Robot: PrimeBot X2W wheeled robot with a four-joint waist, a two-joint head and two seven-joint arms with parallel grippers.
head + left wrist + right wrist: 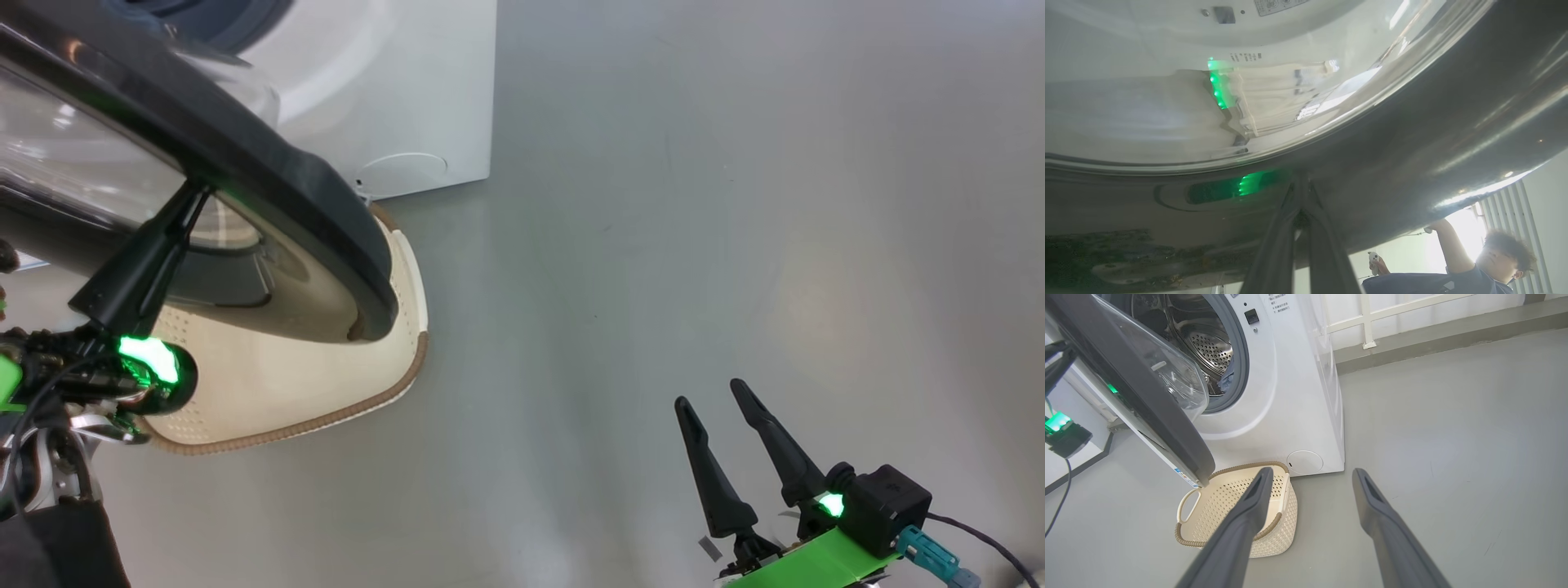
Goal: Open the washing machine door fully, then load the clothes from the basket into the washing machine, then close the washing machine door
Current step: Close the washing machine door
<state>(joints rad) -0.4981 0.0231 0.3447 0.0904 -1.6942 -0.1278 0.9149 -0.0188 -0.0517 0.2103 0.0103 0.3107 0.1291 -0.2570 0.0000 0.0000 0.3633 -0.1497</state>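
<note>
Glossy black washing machine door [269, 163] stands part open, with the left gripper [196, 196] pressed against its outer face.
The door is round, with a clear bulging glass window [1167, 375] at its centre, and swings out from the white washing machine [1290, 408] above the basket [1241, 465]. The left gripper's jaws are together, tips on the dark rim beside the glass. A scrap of blue clothes [1227, 377] lies in the steel drum [1208, 347]. The cream, brown-rimmed basket sits on the grey floor [1453, 416], against the machine's front. The right gripper [710, 394] hovers over the floor, jaws apart, holding nothing.
</note>
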